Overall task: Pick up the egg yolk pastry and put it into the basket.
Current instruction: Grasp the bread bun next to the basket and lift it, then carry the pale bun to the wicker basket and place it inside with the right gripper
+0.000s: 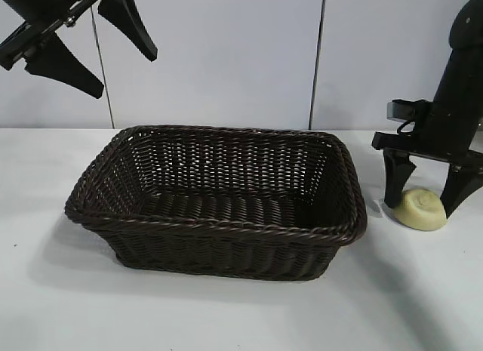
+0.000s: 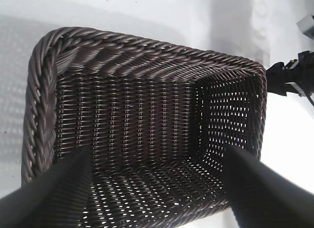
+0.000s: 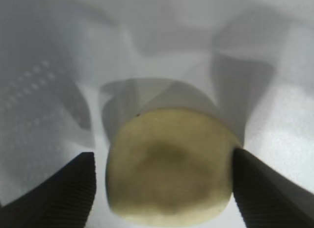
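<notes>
The egg yolk pastry, a small pale yellow round bun, lies on the white table just right of the basket. My right gripper is lowered over it, open, with one black finger on each side. In the right wrist view the pastry fills the space between the fingers; one finger touches its edge and a narrow gap shows at the other. The dark brown wicker basket has nothing in it. My left gripper hangs open high at the far left, above the basket.
The white table runs out in front of the basket and to both sides. A pale wall stands behind. The basket's right rim is close to the right gripper.
</notes>
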Motion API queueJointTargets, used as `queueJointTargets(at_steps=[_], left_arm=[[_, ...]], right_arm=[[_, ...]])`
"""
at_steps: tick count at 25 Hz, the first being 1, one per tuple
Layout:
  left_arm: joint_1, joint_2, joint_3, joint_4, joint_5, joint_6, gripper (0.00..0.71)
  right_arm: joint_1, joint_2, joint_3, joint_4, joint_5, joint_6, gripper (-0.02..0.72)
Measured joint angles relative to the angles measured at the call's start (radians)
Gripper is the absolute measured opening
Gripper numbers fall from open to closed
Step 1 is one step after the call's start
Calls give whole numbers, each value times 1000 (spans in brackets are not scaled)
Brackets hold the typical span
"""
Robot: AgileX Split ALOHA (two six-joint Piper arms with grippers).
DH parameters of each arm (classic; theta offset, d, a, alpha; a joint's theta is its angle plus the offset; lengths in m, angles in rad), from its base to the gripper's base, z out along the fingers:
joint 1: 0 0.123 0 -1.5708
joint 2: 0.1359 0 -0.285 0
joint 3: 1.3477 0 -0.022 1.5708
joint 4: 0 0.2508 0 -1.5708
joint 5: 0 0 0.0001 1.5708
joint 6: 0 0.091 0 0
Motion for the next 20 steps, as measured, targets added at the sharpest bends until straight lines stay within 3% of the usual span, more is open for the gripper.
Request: queueJointTargets(at_steps=[4, 7, 14, 20], left_arm=[[0, 0, 0, 0, 0, 0, 539], [0, 0, 0, 0, 0, 0, 539], [0, 0, 0, 0, 0, 0, 539], [0, 0, 0, 0, 3, 0, 539]], right_arm=[[0, 0, 0, -1, -1, 0, 214], [0, 0, -1, 5, 11, 0, 88], [0, -72, -28, 28, 30, -5, 48], [0, -202, -106, 97, 40, -8, 45]])
